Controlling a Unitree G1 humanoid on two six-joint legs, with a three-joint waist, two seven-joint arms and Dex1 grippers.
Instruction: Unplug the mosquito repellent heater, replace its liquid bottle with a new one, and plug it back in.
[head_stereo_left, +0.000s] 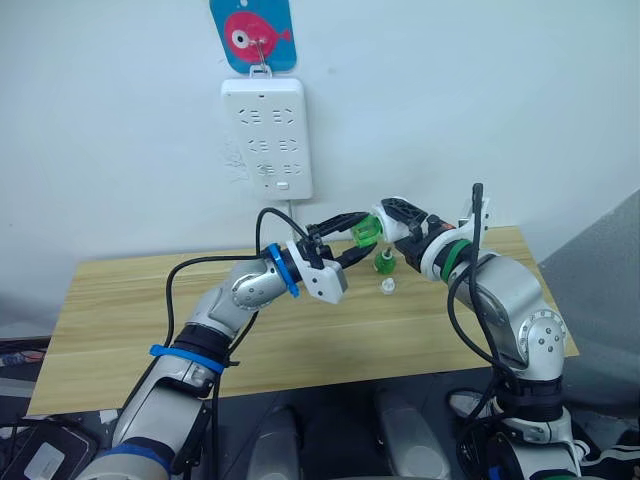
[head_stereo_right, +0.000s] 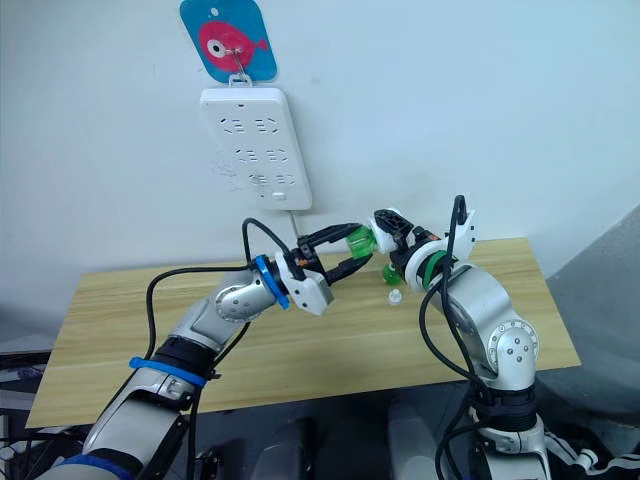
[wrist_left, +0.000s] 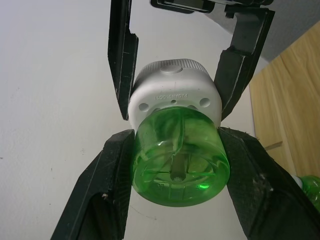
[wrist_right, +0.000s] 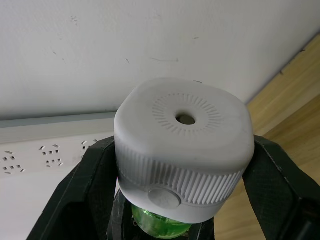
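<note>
Both arms are working the bottle at the heater, in mid-air above the table.

The right gripper (wrist_right: 175, 200) is clamping the small white rounded plastic mosquito repellent heater (wrist_right: 184, 150), while the left gripper (wrist_left: 175, 165) is starting to release the translucent green liquid bottle (wrist_left: 177, 160) seated in it. The bottle needs turning about its own axis, with the heater gripped firmly. Below, a second green bottle (head_stereo_left: 384, 263) and a small white cap (head_stereo_left: 387, 286) are sitting on the light wooden table (head_stereo_left: 130, 310); a white power strip (head_stereo_left: 268, 135) is hanging on the white wall.

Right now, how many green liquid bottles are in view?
2. One bottle is attached to the mosquito repellent heater, held between the left gripper and the right gripper; another bottle stands on the table below them.
</note>
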